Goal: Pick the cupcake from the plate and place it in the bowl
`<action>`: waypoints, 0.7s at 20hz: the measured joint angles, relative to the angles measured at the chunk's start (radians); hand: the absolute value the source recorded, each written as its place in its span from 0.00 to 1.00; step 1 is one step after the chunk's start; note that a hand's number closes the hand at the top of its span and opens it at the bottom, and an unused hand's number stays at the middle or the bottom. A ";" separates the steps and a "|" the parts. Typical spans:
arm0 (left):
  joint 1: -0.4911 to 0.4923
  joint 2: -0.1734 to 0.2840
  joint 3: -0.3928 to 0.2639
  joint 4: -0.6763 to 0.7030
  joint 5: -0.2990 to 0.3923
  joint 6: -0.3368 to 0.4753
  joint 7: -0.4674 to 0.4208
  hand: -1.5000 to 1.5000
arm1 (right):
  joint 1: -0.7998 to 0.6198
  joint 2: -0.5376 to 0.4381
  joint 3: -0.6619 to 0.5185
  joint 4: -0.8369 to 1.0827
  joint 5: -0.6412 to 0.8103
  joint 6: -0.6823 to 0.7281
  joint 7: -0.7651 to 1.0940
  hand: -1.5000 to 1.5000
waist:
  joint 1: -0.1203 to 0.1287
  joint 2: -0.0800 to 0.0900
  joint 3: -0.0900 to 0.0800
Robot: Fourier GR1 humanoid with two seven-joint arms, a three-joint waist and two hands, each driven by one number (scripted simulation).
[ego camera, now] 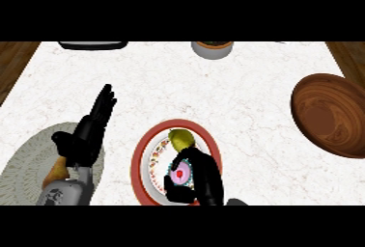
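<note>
Your black right hand [203, 176] curls around the pink-frosted cupcake [181, 174] on the red-rimmed round plate [146, 144]. Your left hand [89, 132] rests open, fingers straight.

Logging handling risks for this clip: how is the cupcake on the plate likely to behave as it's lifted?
The cupcake looks small, so probably light. Its pink top with a red dot suggests soft frosting, likely to smear where the right hand curls round it. Crowded by a yellow-green fruit on the red-rimmed plate, it may tip if nudged.

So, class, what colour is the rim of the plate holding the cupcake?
Red, around a white patterned centre; the plate shows in the head view.
</note>
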 measured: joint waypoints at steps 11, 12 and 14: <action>0.008 0.018 0.023 -0.019 0.005 -0.014 0.020 0.50 | 0.014 -0.209 -0.217 -0.273 0.087 -0.068 -0.076 1.00 | -0.011 -0.004 -0.001; 0.013 0.013 0.023 -0.014 0.002 -0.009 0.017 0.50 | 0.008 -0.228 -0.228 -0.306 0.125 -0.065 -0.050 1.00 | -0.013 -0.005 -0.001; 0.018 0.010 0.024 -0.013 0.002 -0.009 0.015 0.50 | -0.009 -0.251 -0.248 -0.362 0.215 -0.052 0.015 1.00 | -0.016 -0.006 -0.002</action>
